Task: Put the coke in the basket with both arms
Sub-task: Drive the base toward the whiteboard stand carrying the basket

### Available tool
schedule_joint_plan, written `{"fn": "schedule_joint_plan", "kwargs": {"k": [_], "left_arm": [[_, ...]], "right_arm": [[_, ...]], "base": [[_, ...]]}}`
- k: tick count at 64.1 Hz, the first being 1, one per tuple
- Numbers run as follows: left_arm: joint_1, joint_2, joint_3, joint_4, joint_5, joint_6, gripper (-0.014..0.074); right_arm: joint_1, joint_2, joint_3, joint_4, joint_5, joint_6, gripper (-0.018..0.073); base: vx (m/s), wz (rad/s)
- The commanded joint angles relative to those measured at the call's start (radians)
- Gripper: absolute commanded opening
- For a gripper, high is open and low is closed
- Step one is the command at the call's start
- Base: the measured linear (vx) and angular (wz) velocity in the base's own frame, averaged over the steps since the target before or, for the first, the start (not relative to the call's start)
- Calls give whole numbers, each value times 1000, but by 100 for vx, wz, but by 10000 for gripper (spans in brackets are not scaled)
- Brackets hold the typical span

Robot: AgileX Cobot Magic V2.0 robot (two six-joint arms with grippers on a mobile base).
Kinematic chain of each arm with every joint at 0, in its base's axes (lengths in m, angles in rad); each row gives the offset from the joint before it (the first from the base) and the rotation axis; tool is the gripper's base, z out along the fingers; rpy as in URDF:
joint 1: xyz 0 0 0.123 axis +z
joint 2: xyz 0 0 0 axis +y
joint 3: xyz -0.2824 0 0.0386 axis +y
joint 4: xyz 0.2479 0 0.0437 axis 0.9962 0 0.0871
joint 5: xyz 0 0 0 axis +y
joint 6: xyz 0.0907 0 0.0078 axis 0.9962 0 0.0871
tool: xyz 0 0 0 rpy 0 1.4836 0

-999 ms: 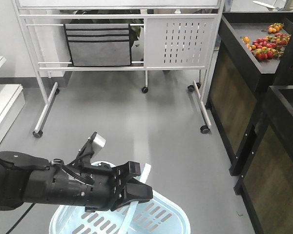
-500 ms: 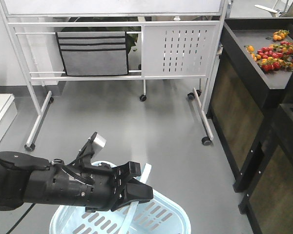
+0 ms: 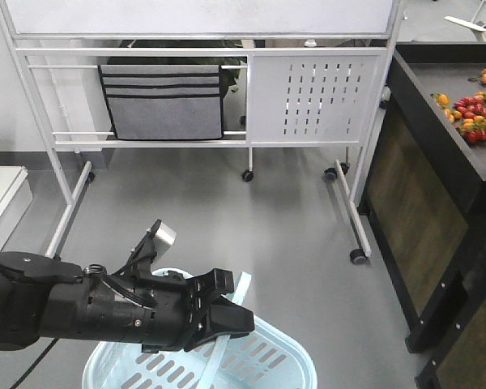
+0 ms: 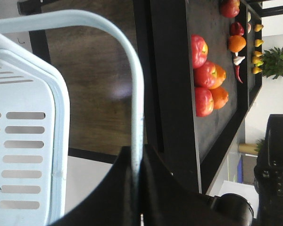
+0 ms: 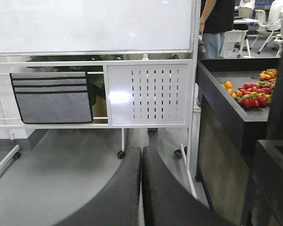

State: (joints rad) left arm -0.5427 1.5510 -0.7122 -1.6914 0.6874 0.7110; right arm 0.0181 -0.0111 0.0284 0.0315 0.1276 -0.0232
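Carrying step: my left gripper [image 3: 227, 314] is clamped on the basket's [image 3: 267, 361] handle [image 4: 137, 84]. Right gripper [image 5: 141, 154] is closed on nothing. Coke not in view. Next I must locate it, perhaps near the fruit stand [image 3: 470, 162] at 2 o'clock.

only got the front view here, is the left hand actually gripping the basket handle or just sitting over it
Observer: Gripping. The left wrist view shows the left hand shut on the light blue handle of the basket, with the strap pinched in it.
Operator: ok and the right hand, cant see it at all
Observer: The right wrist view shows the right hand shut with nothing in it, pointing toward the whiteboard stand.
Operator: any coke near either hand
Observer: None shows in either wrist view. The right wrist view has only small red and orange fruit on a black shelf.
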Motion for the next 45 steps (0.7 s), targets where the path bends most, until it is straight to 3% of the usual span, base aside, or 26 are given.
{"fn": "schedule_joint_plan", "kwargs": {"k": [1,45], "left_arm": [[-5,-44,-22,-93,50,5,-6],[-5,-44,-22,-93,50,5,-6]], "right_arm": [[-5,-12,7,-2,-80,-4,-10],[-5,-12,7,-2,-80,-4,-10]], "base": [[20,7],[19,4]]}}
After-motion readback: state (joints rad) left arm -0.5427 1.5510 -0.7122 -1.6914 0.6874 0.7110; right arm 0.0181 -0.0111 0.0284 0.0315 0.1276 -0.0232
